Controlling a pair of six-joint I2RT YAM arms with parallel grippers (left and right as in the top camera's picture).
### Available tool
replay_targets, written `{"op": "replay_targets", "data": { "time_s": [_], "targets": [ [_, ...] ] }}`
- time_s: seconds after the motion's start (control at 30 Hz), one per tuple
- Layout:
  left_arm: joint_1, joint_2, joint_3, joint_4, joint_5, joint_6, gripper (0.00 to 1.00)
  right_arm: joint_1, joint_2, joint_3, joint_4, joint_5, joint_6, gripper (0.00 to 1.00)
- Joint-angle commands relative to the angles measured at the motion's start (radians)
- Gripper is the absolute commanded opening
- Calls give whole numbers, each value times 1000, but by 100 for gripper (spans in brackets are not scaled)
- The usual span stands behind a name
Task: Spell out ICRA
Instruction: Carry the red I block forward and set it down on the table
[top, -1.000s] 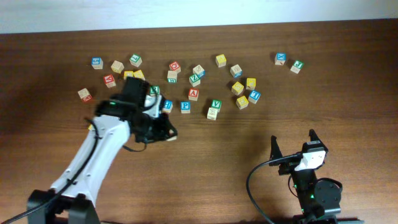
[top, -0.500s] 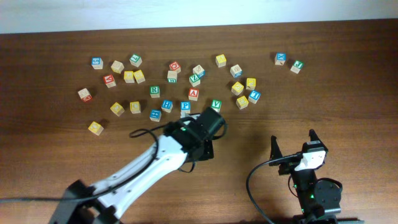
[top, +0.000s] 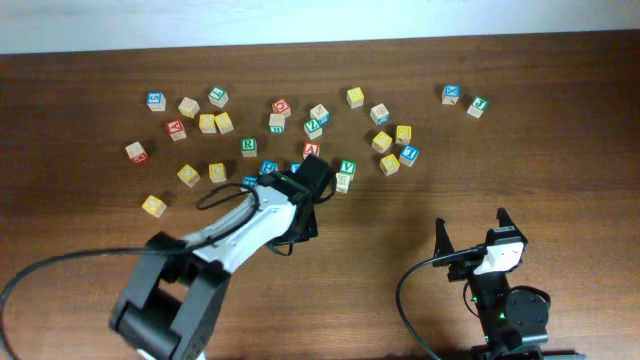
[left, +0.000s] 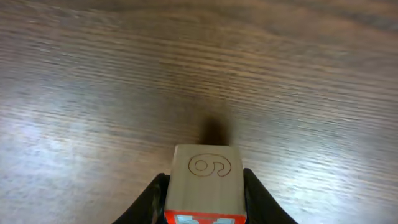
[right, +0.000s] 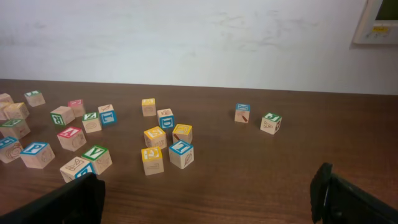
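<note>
R cube (top: 248, 147) sits left of ctr. Mid-frame, left gripper (left: 204, 194) is clamped on red-framed cube (left: 203, 177), held over bare wood. A cube (top: 311, 149) lies just above the arm. Lower right, right gripper (top: 471, 230) is wide open, empty.

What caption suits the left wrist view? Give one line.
Left gripper clamps a red-framed wooden cube over the dark wooden table.

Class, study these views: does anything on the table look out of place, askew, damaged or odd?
Nothing stands out. The alphabet cubes lie scattered at mixed angles on the table, as loose cubes would, none visibly damaged. The left gripper holds a red-framed cube squarely between its jaws.
</note>
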Motion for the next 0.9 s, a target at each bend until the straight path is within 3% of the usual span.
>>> {"op": "replay_targets", "data": {
  "time_s": [0.0, 0.37, 0.87],
  "targets": [
    [21, 45, 2, 21, -15, 69, 27, -8, -8, -7, -3, 8, -7, 98],
    [96, 47, 2, 74, 56, 193, 28, -8, -8, -7, -3, 8, -7, 98],
    [96, 47, 2, 51, 133, 188, 27, -8, -8, -7, -3, 8, -7, 98]
  ]
}}
